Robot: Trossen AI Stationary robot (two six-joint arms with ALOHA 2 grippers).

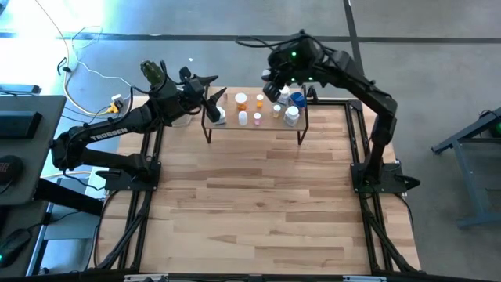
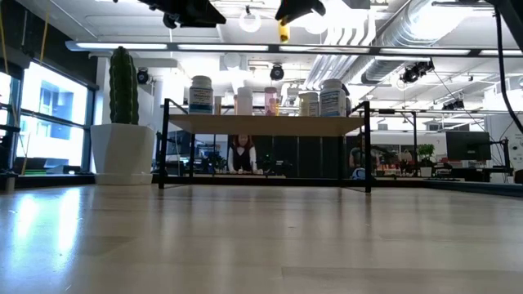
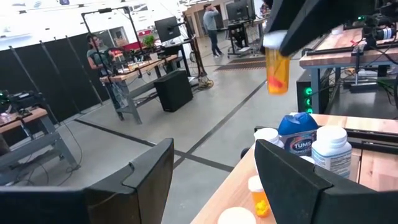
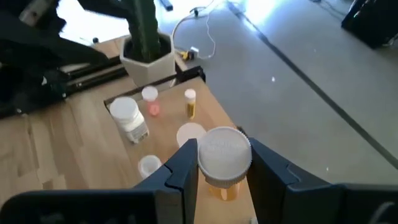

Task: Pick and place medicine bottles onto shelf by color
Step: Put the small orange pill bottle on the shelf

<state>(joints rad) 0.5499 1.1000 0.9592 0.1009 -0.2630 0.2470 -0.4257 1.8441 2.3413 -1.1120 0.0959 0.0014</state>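
Right fingers [image 4: 221,177] pinch a white-capped orange bottle [image 4: 224,163] above the shelf [image 1: 254,125]; left fingers [image 1: 214,100] gape, empty, at the shelf's left end.
High view: bottles cluster on the shelf. Low view: cactus pot [image 2: 122,151] stands beside it. Left wrist view: blue "TUMS" bottle [image 3: 298,134].

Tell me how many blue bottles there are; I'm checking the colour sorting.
1: a blue bottle at the shelf's right end, beside a white bottle. Others may be hidden.
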